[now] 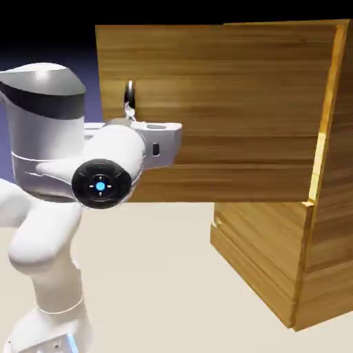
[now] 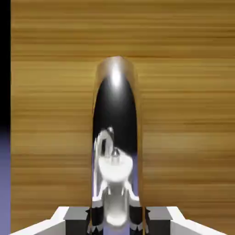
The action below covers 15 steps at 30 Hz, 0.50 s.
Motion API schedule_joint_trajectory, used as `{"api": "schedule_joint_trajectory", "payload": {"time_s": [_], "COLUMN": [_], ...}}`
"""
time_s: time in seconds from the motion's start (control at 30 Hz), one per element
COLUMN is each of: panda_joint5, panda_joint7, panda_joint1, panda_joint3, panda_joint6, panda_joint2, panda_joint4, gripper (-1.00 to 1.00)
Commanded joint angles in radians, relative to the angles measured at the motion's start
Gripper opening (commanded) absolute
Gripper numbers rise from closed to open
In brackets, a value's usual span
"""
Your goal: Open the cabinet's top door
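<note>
The golden-brown wooden cabinet [image 1: 332,207] stands at the exterior view's right. Its top door [image 1: 227,110] is swung far out from the cabinet body, its free edge pointing left. The curved silver handle [image 1: 129,93] sits near that free edge. My gripper [image 1: 130,116] is at the handle, shut on it, partly hidden behind my own white wrist. In the hand view the shiny handle [image 2: 117,114] rises large between my grey fingertips [image 2: 75,221], with the door's wood [image 2: 188,92] filling the background.
The cabinet's lower front panel [image 1: 255,255] is closed below the open door. My white arm [image 1: 48,207] rises at the lower left, close to the door's free edge. The pale tabletop [image 1: 158,289] lies between my base and the cabinet.
</note>
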Motion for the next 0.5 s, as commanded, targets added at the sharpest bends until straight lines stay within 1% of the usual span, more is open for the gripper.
{"api": "schedule_joint_trajectory", "payload": {"time_s": [0.0, 0.23, 0.47], "panda_joint5": [-0.018, -0.106, -0.157], "panda_joint7": [-0.01, -0.056, -0.066], "panda_joint1": [0.036, 0.29, 0.532], "panda_joint3": [-0.035, -0.256, -0.447], "panda_joint6": [-0.027, -0.195, -0.312], "panda_joint2": [0.026, 0.159, 0.211], "panda_joint4": [0.036, 0.264, 0.449], "gripper": [-1.0, -1.0, -1.0]}}
